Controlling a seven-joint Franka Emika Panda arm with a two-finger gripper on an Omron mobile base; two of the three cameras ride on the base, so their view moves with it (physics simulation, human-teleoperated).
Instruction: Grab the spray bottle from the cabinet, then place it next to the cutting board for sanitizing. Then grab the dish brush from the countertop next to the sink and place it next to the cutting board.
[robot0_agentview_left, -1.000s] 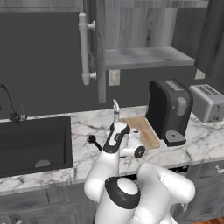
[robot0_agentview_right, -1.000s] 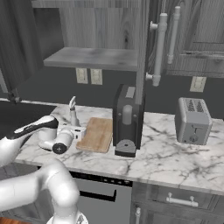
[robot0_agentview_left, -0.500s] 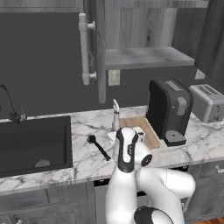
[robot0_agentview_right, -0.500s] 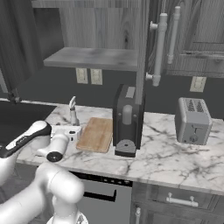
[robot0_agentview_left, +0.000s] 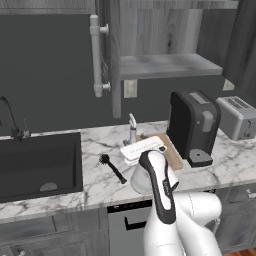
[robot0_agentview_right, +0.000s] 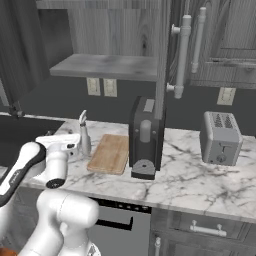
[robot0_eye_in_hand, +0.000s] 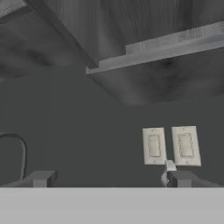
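**Spray bottle set beside board; brush lies apart near sink**

Count: one spray bottle (robot0_agentview_left: 132, 131), one cutting board (robot0_agentview_right: 110, 153), one dish brush (robot0_agentview_left: 112, 168), one coffee machine (robot0_agentview_left: 192, 125), one toaster (robot0_agentview_right: 219, 137), one sink (robot0_agentview_left: 37, 164), three wall outlets (robot0_eye_in_hand: 169, 145).

The spray bottle stands upright on the white marble surface (robot0_agentview_right: 200, 185), just beside the cutting board's sink-side edge, toward the back wall. The board lies flat between the bottle and the coffee machine. The dish brush lies flat near the surface's front edge, between the sink's rim and the board, apart from both, head toward the sink.

The gripper (robot0_eye_in_hand: 109, 179) hangs above the surface, in front of the bottle; jaws spread wide, nothing between them.

Room: dark back wall; grey wood-grain cabinet (robot0_agentview_left: 160, 35) with door swung out, long white bar handle (robot0_agentview_left: 96, 55), grey shelf bare where visible.

Left base view gives brush and black sink basin; the arm covers much of the board there. Right base view gives the board whole. Hand view looks at the wall: outlets, shelf underside, and a curve of faucet (robot0_eye_in_hand: 19, 148).
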